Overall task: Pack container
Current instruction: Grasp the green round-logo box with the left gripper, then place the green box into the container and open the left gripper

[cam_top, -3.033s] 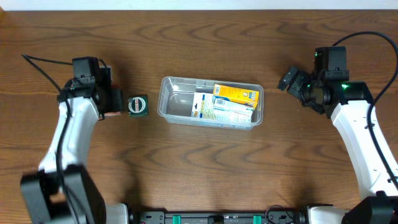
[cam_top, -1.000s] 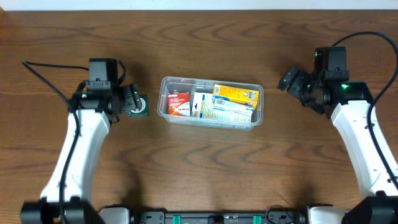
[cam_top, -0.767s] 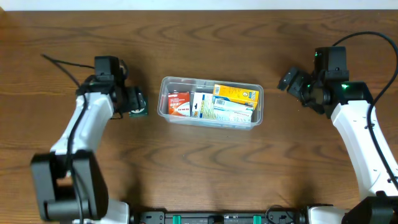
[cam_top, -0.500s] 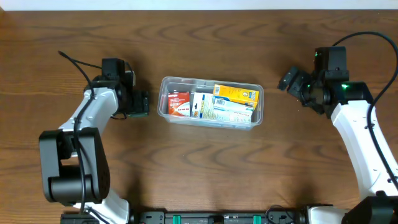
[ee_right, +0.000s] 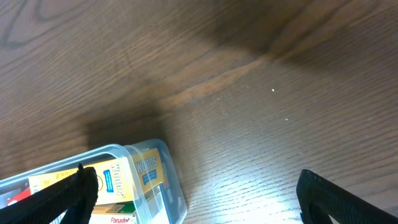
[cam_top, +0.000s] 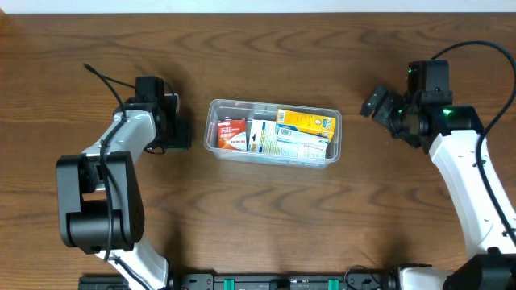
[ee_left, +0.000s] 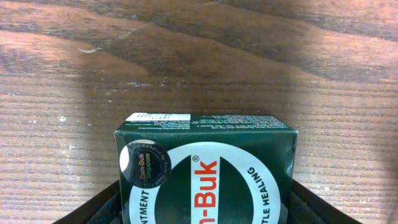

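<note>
Wood table [cam_top: 258, 217]: left gripper [cam_top: 178, 134] straddles half-hidden green box [ee_left: 205, 168].

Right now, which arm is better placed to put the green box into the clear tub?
Left: its gripper straddles the green box beside the container; the right gripper hangs open, empty, beyond the opposite end.

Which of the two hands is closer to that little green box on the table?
Left. The left hand is right at the green box, its fingers on either side of it. The right hand hangs far off, beyond the container's other end.
</note>
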### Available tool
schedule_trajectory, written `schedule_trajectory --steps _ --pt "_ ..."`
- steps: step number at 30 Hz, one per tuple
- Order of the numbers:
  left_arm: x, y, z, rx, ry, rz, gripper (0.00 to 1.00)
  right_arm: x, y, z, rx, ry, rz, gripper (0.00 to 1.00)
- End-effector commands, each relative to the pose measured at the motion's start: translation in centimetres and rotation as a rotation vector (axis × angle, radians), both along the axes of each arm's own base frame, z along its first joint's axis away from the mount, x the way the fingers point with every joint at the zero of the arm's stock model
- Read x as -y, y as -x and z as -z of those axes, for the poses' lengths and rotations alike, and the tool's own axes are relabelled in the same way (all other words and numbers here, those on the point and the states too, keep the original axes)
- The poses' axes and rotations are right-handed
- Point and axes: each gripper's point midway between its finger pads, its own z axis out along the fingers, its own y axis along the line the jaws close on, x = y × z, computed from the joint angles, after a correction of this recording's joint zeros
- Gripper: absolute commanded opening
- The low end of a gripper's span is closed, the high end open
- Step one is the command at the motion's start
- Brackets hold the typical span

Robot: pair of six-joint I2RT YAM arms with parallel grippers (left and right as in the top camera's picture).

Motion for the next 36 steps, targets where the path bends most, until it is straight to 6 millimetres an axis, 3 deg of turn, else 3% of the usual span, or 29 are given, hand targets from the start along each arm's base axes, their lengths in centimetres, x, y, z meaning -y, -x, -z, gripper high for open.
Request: schedule_trajectory --steps 1,7,14,18,22,28,36 --pt "0.1 0.4 -0.3 -0.009 0.011 -0.001 0.68 0.2 -0.1 -0.8 0.022 -0.008 0.017 0.99" --pt "0.1 0.6 -4.3 0.059 0.009 -0.001 0.66 0.2 -0.1 -0.8 0.022 -0.008 0.017 0.99" --pt "1.1 2.5 -11.5 0.182 0.013 0.001 0.60 0.2 -0.1 -0.8 0.022 -0.008 0.017 0.99" --pt "4.1 3.1 -15.8 0.307 0.072 0.066 0.60 0.2 -0.1 -0.8 0.022 -0.008 0.017 0.99" --pt "7.5 3.4 -18.5 0.394 0.121 0.115 0.60 0.2 -0.1 -0.8 0.022 -0.008 0.017 0.99" --pt "12.3 3.2 -17.7 0.390 0.167 0.202 0.60 0.2 -0.1 -0.8 0.022 -0.008 0.017 0.99" --pt "14.6 1.3 -12.7 0.292 0.169 0.168 0.60 0.2 -0.1 -0.8 0.022 -0.008 0.017 0.99"
